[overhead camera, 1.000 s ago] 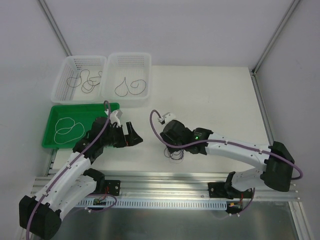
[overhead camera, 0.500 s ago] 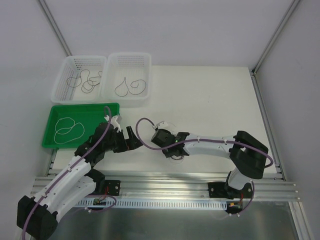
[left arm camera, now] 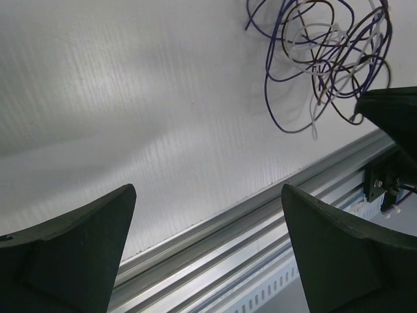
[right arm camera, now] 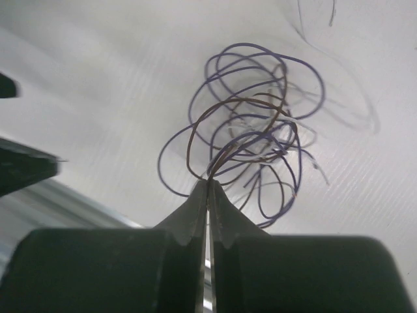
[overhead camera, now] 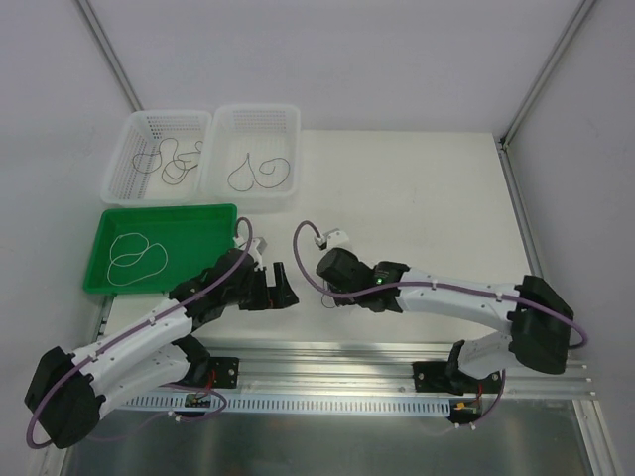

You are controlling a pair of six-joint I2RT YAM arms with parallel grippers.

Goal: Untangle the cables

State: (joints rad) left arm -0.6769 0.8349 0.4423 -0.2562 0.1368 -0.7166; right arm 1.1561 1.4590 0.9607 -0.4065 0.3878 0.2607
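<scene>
right jaws pressed together, pinching brown and purple strands at near edge of cable tangle (right arm camera: 251,140); rest fans out just beyond tips, over bench (right arm camera: 98,78). left jaws spread wide, empty, tangle ahead-right. wires likely light, springy, snag-prone; best taken at outer loop. three colours, strand count unclear. beyond left jaws: two white baskets (overhead camera: 119,159), one green tray (overhead camera: 198,233).

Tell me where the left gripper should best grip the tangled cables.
Probably the purple loop sticking out alone on the cables' side facing the left gripper, opposite the shut right gripper. Come from that free side, open jaws across the strand.
</scene>
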